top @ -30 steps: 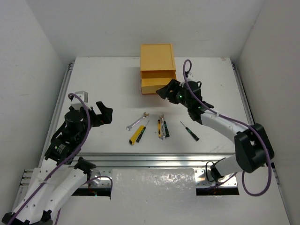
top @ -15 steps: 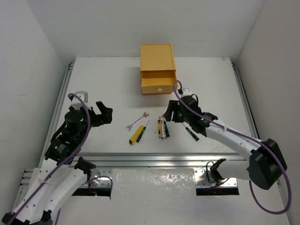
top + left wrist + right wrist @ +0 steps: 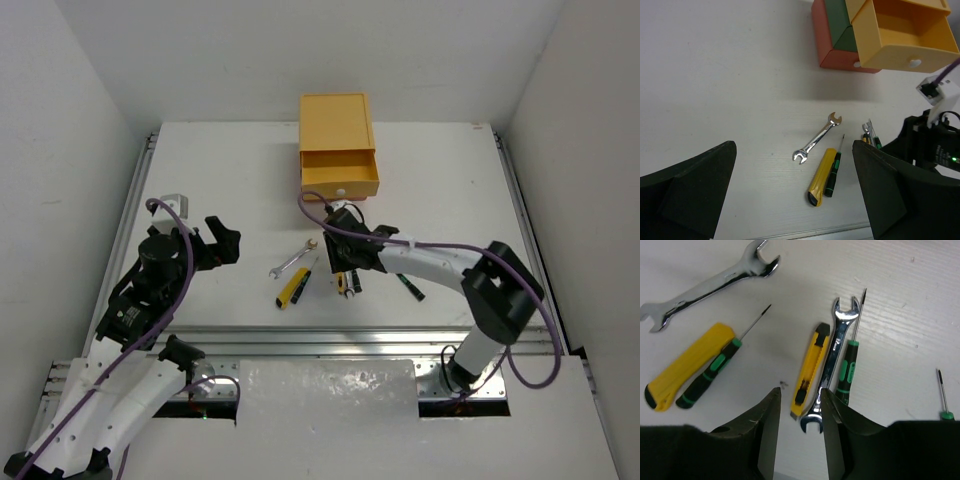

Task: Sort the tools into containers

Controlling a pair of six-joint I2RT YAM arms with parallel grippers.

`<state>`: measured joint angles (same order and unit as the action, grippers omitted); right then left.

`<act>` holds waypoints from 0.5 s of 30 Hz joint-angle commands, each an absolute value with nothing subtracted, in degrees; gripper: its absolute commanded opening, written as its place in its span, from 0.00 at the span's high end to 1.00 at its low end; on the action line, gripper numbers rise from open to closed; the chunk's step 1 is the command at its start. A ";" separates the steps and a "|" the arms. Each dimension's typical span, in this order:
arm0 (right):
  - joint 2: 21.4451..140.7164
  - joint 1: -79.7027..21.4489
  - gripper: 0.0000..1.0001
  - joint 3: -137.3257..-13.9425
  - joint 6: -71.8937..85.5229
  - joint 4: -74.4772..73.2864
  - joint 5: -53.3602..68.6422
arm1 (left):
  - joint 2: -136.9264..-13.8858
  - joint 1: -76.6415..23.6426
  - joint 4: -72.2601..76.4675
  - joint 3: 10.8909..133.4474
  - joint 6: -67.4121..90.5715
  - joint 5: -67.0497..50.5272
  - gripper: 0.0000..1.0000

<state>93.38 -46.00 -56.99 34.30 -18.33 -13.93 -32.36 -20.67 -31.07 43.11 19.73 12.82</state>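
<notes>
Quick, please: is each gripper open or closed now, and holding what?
Left gripper: open wide, holding nothing.
Right gripper: open, fingers astride the slim yellow utility knife, not yet gripping it.

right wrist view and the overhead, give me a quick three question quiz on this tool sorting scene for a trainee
1. True or false: the yellow top drawer is pulled open.
2. How many silver wrenches lie on the table?
3. What lies right beside the large yellow utility knife? A) a green-black screwdriver B) a hammer C) a white knob

Key: 1 true; 2 two; 3 A
</notes>
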 commanded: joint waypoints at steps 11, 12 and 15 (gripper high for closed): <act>105.47 -45.97 0.61 -66.18 35.95 -20.65 -18.37 | -31.99 -20.92 -28.30 43.07 18.98 12.22 0.00; 105.64 -45.97 0.61 -66.01 36.03 -20.39 -18.28 | -31.91 -20.92 -28.21 43.07 18.98 12.22 0.00; 106.35 -45.97 0.63 -65.83 36.12 -19.69 -17.67 | -31.64 -20.92 -28.13 43.07 18.90 11.95 0.00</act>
